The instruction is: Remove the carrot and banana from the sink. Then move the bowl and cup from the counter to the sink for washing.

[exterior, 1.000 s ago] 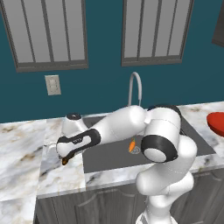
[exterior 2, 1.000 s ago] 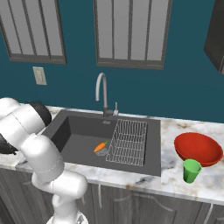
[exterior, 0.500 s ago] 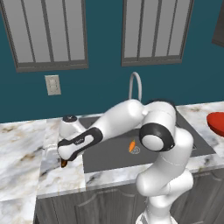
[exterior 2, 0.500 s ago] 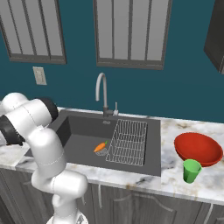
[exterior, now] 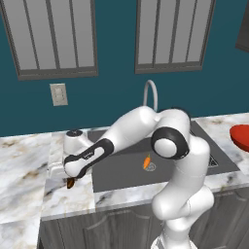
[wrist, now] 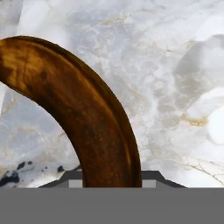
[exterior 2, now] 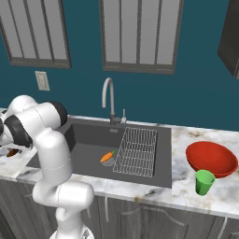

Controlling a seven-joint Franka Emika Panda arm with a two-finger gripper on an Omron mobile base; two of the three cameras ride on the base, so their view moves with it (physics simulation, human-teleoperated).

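The gripper (exterior: 69, 181) is reaching out over the counter (exterior: 29, 160) to the left of the sink (exterior: 126, 168), pointing downward. Its jaws are standing partly closed around the banana (wrist: 83, 118), which is rising between the finger tips in the hand view and curving away over the marble. In the left base view the dark brown tip of the fruit is showing just below the hand, close above the countertop; whether it is touching the surface cannot be told.

The carrot (exterior 2: 107, 156) is lying in the basin, beside the round drain (exterior: 151, 167), with its green top pointing toward the wire rack (exterior 2: 137, 150), which is occupying the right part of the basin. The curved steel faucet (exterior 2: 108, 95) is standing at the back edge of the sink.

On the counter right of the sink, the red bowl (exterior 2: 211, 158) is sitting upright, and the green cup (exterior 2: 204, 181) is standing just in front of it, near the counter's front edge.
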